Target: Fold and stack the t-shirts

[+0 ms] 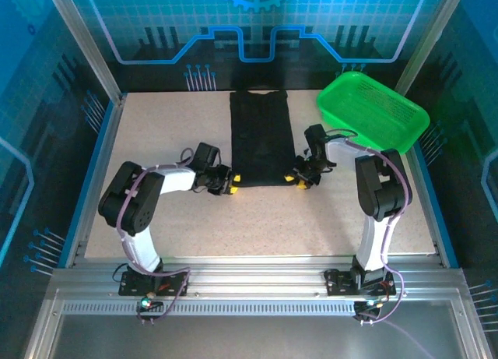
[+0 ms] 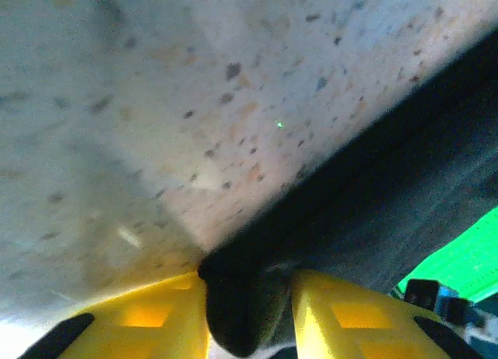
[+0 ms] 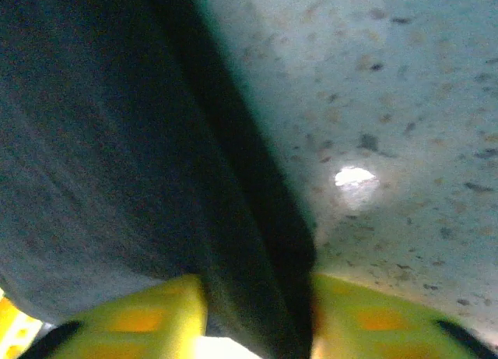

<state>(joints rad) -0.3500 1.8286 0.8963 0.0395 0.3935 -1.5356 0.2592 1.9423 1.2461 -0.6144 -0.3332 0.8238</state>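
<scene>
**Both claws closing on the shirt's near corners**

So the green plastic mesh basket (image 1: 373, 110) sits at the far right corner of the speckled beige tabletop (image 1: 156, 141), with its bare mesh floor showing. The plain black cotton t-shirt (image 1: 261, 137), folded into a long strip, lies flat just left of it. The left claw (image 2: 247, 297) and the right claw (image 3: 257, 297) are each closing on black fabric at a near corner. The wrist views are blurry, and I can't make out the sleeves.

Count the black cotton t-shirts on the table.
1. The black cotton t-shirt lies as a long strip on the speckled table, beside the green plastic basket. Another could hide beneath it.
</scene>
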